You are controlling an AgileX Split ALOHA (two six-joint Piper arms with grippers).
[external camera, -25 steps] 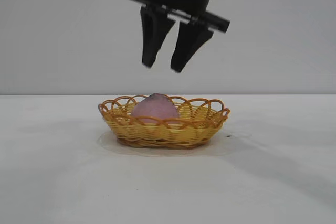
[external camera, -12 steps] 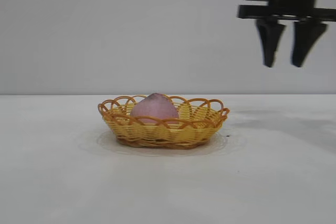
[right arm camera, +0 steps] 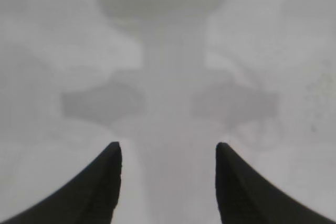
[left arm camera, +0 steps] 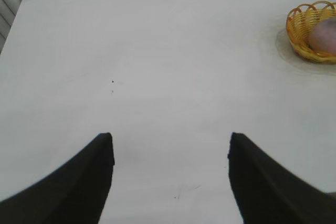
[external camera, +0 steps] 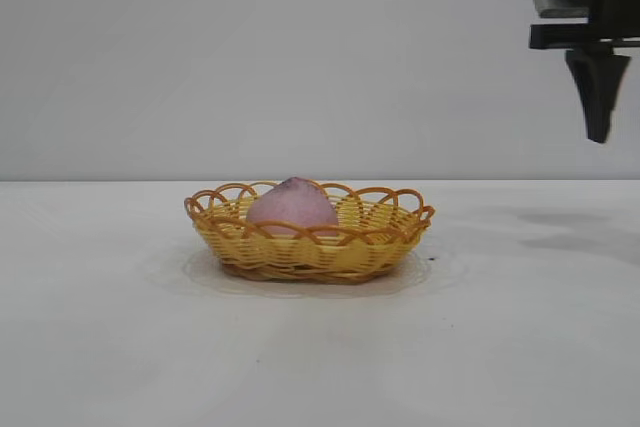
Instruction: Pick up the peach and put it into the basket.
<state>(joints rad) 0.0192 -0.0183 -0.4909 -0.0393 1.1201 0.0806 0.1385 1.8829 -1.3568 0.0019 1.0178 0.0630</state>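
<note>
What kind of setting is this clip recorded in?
Probably a lab or test bench, not a home: a bare white table, a plain grey wall behind it, and only a wicker basket holding a peach, with the right gripper hanging above.

One dusty-pink rounded peach (external camera: 291, 203), one yellow-orange woven wicker basket (external camera: 310, 247) (oval, with a looped rim), one white tabletop (external camera: 320, 367), and two black hands.

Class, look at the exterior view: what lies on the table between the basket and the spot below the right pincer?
Nothing: bare white table, only faint shadow, from the basket holding the peach toward the raised right pincer.
</note>
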